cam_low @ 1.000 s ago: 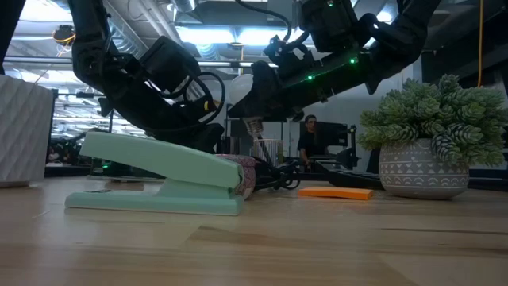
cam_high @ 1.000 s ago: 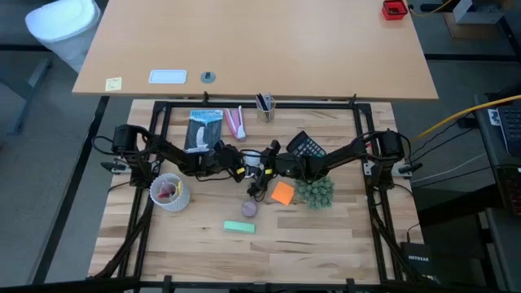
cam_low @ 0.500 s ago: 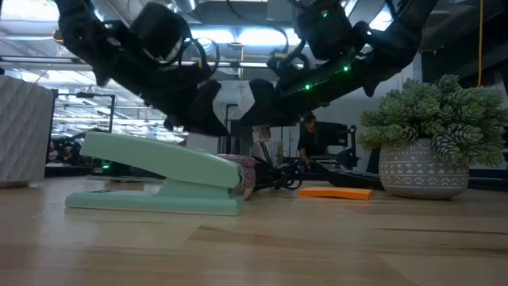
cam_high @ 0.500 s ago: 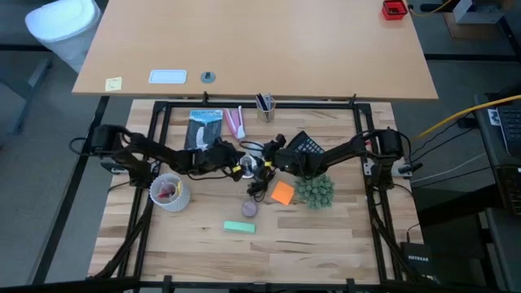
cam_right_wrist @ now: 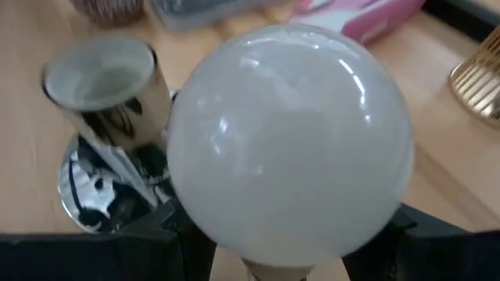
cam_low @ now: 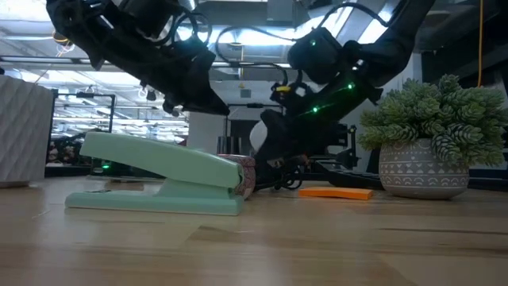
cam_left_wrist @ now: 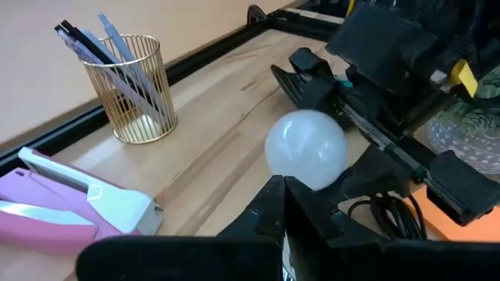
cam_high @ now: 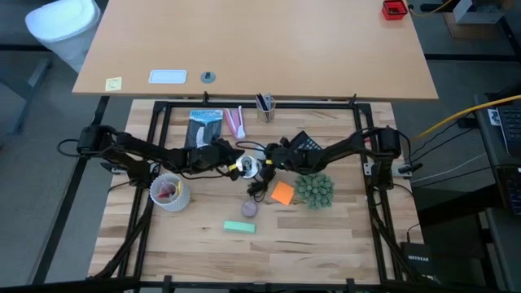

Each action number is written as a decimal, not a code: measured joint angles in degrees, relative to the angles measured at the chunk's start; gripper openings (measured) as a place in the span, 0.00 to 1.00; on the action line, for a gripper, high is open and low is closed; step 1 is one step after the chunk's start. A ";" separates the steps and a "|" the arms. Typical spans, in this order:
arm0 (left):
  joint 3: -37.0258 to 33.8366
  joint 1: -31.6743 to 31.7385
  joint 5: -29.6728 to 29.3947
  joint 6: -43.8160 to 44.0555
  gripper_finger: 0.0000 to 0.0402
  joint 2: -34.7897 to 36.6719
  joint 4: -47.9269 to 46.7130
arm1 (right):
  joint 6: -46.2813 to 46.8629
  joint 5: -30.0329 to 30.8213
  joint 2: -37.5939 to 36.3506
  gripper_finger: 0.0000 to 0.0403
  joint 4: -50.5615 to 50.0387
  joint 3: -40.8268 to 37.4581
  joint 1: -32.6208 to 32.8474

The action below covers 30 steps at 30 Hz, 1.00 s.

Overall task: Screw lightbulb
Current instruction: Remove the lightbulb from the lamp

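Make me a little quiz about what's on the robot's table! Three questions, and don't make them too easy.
1. True or false: the potted plant has tipped over onto its side.
2. What stands in the gold wire cup? A) pens B) flowers C) spoons
3. Fill in: the lightbulb is up off the table, between the fingers of the ____ tool.

Key:
1. False. It stands upright.
2. A.
3. Right. The right tool grips it near its base.
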<state>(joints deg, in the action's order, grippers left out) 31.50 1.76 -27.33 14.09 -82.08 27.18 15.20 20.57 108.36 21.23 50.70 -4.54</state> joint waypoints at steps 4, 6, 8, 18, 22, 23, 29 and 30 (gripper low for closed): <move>0.01 0.00 0.00 0.02 0.00 0.00 -0.09 | 0.00 -0.71 0.26 0.53 -1.23 0.00 0.00; -0.01 -0.02 0.02 0.02 0.00 0.00 -0.13 | 0.00 -0.71 0.26 0.53 -1.82 0.00 0.00; 0.01 0.00 0.02 0.02 0.00 0.00 -0.07 | -0.25 -0.73 0.28 0.53 -1.78 0.00 0.00; -0.01 0.00 0.02 0.07 0.00 0.00 -0.07 | -0.42 -0.71 0.28 0.53 -1.74 0.00 0.00; 0.01 0.00 0.02 0.07 0.00 0.00 -0.05 | -0.34 -0.71 0.28 0.53 -1.75 0.00 0.00; 0.01 0.00 0.02 0.07 0.00 0.00 -0.07 | -0.03 -0.71 0.28 0.53 -1.74 0.00 0.00; 0.01 0.00 0.02 0.07 0.00 0.00 -0.07 | 1.33 -0.70 0.28 0.53 -1.74 0.00 0.00; 0.01 0.00 0.02 0.07 0.00 0.00 -0.05 | 1.36 -0.71 0.28 0.53 -1.80 0.00 0.00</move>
<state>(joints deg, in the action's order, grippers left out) 31.51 1.76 -27.31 14.15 -82.08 27.14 16.56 19.86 108.64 19.43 50.70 -4.54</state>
